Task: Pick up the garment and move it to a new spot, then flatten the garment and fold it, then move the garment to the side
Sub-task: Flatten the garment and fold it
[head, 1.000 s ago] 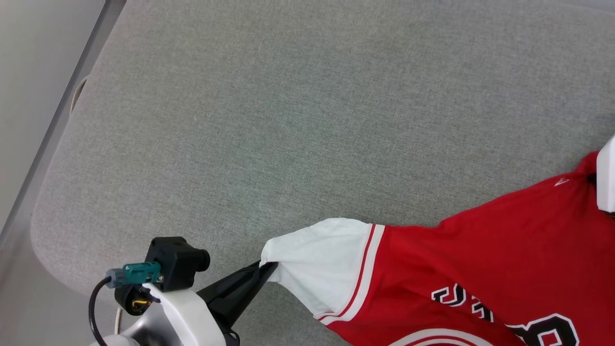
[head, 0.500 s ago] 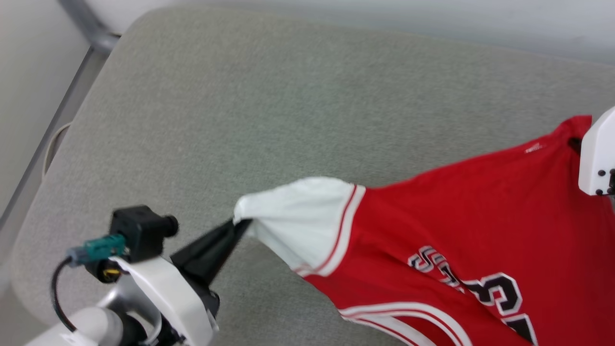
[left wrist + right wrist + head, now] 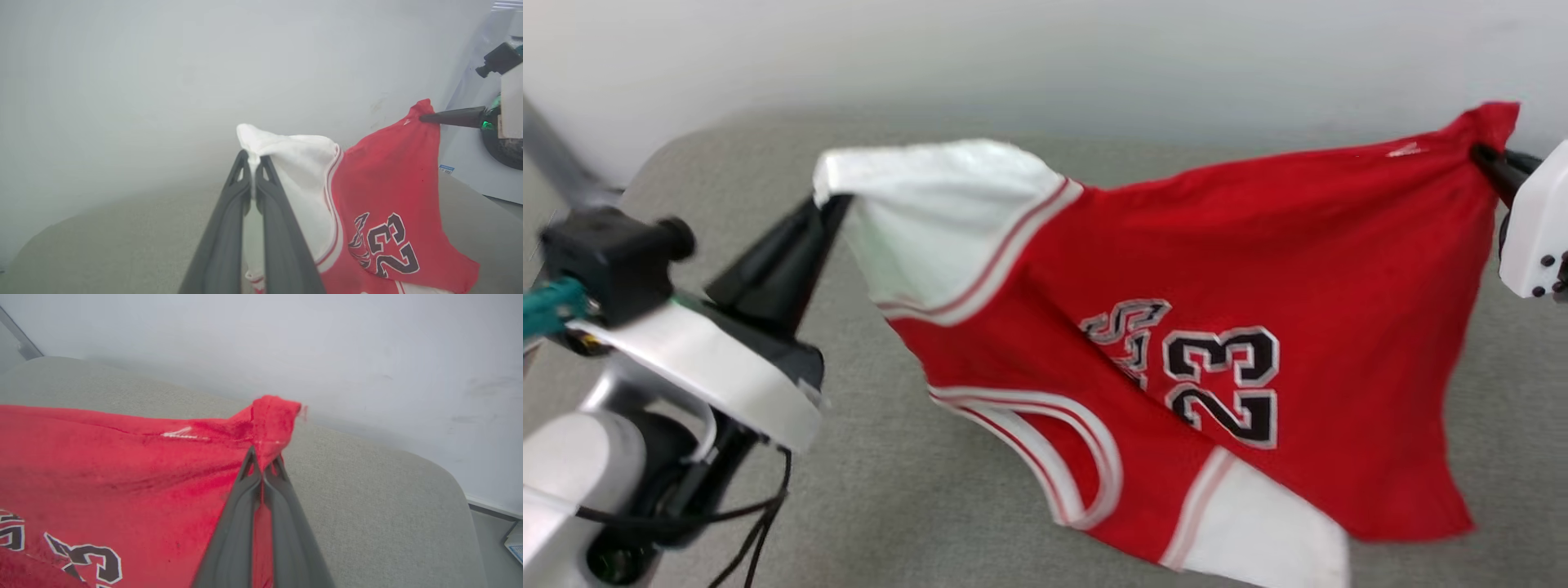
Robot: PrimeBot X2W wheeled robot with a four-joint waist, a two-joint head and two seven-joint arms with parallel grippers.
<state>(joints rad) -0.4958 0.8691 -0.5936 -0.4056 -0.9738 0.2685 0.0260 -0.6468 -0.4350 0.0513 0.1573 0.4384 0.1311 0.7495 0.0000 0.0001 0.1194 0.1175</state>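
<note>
Between left pincer [image 3: 832,202] and right pincer [image 3: 1480,153], garment [image 3: 1258,245] hangs clamped.

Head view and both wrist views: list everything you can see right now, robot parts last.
basketball jersey: one, red with white sleeves and a black 23, hanging spread between both grippers over the padded surface
padded surface: one, grey fabric, under the jersey
wall: one, white, behind the surface
left gripper: one, dark fingers, shut on the tip of a white sleeve
right gripper: one, dark fingers, shut on a red corner
</note>
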